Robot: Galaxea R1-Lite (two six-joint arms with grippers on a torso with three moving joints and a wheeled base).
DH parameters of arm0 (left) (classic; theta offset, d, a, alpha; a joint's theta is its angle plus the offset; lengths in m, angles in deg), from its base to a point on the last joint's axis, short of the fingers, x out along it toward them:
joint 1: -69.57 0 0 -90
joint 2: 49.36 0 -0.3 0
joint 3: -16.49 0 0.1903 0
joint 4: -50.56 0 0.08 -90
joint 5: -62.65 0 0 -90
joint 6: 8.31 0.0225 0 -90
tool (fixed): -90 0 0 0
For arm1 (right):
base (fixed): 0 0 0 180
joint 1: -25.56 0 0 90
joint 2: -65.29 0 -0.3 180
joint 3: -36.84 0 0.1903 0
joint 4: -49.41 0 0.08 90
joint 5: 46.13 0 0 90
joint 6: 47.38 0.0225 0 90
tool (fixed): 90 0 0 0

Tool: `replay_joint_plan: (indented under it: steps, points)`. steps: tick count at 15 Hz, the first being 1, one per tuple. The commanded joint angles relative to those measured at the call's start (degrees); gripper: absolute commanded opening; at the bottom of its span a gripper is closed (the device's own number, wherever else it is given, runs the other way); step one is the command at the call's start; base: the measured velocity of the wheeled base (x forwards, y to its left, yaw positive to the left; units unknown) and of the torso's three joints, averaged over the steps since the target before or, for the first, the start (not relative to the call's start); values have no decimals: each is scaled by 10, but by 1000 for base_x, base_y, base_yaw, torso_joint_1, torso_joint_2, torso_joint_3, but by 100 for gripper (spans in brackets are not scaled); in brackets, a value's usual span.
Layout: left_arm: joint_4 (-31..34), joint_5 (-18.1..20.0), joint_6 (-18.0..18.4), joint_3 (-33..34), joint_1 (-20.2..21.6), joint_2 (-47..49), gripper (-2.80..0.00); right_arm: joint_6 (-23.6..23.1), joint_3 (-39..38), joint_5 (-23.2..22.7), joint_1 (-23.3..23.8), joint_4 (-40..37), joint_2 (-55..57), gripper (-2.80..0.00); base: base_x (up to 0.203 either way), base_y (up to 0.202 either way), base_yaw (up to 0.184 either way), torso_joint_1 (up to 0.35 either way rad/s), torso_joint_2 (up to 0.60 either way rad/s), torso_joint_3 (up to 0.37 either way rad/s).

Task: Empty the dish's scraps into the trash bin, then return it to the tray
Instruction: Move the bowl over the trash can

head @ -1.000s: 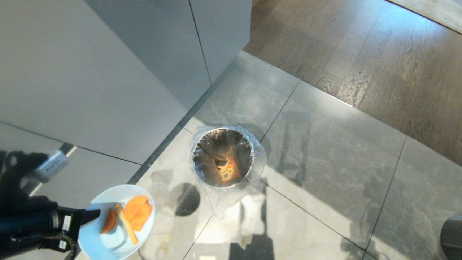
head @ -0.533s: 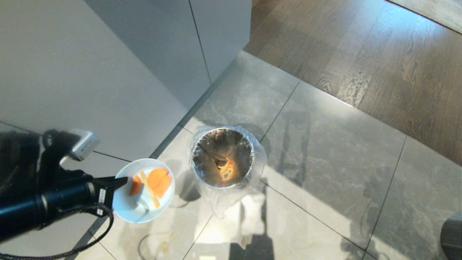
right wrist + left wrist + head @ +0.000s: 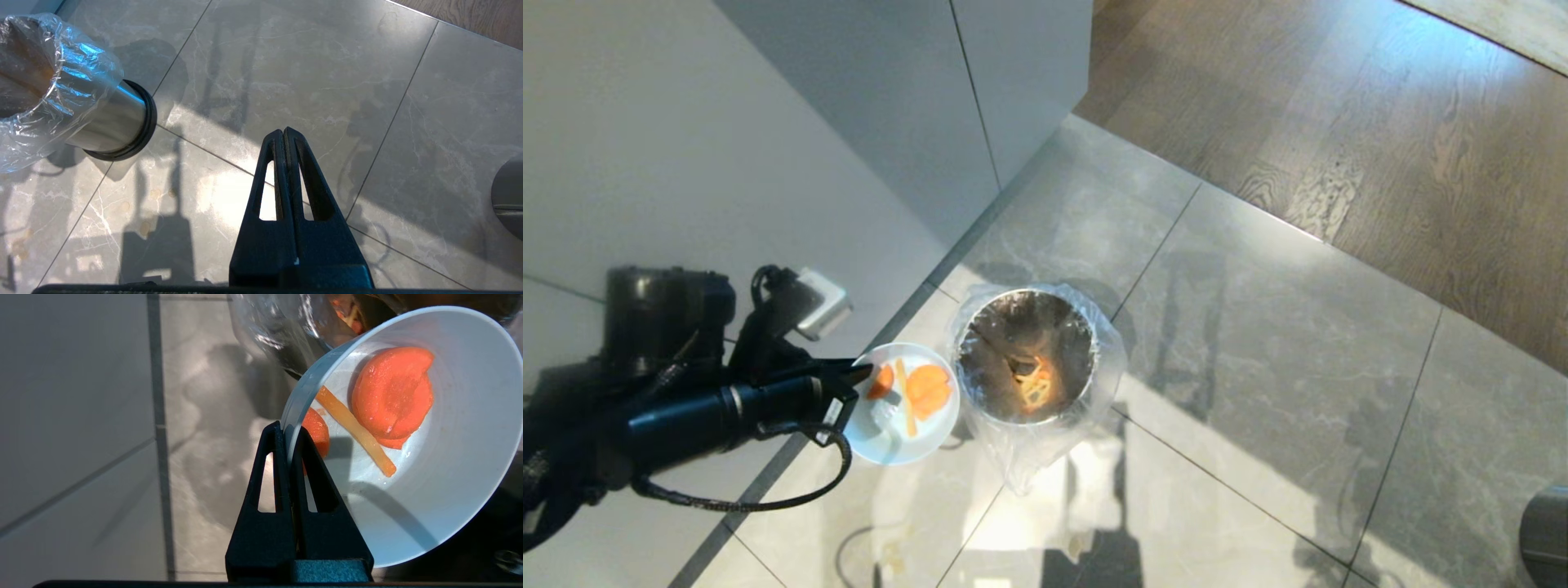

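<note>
left gripper (image 3: 854, 377) pinching rim of pale blue-white dish (image 3: 900, 403), held level just beside the bag-lined metal trash bin (image 3: 1027, 359); carrot chunks and fry stick (image 3: 913, 390) inside. right gripper (image 3: 283, 134) pressed together, empty, above floor tiles (image 3: 310, 73).

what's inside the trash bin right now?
Trash bin, clear bag liner: orange and yellow scraps at the bottom. Dark inner wall hides the rest.

There is one small white dish (image 3: 900, 403). In it lie three orange carrot pieces (image 3: 391, 394) and one yellow fry stick (image 3: 354, 431). One shiny trash bin (image 3: 1026, 357) stands at its three o'clock. Two grippers show, the left gripper (image 3: 288, 435) and the right gripper (image 3: 283, 139).
</note>
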Motion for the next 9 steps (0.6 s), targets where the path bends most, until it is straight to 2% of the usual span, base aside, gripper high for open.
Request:
replay_joint_plan:
  steps: [1, 4, 9]
  points:
    - [-34, -4, 39, -6, 0, 41, -280, 1, 0, 0, 0, 0, 1, -280, 0, 0, 0, 0, 0, 0]
    - [-36, -9, 47, -53, -11, 66, -280, 1, 0, 0, 0, 0, 0, -280, 0, 0, 0, 0, 0, 0]
    - [-38, -23, 45, -142, -53, 111, -280, 1, 0, 1, 0, 0, 0, -280, 0, 0, 0, 0, 0, 0]
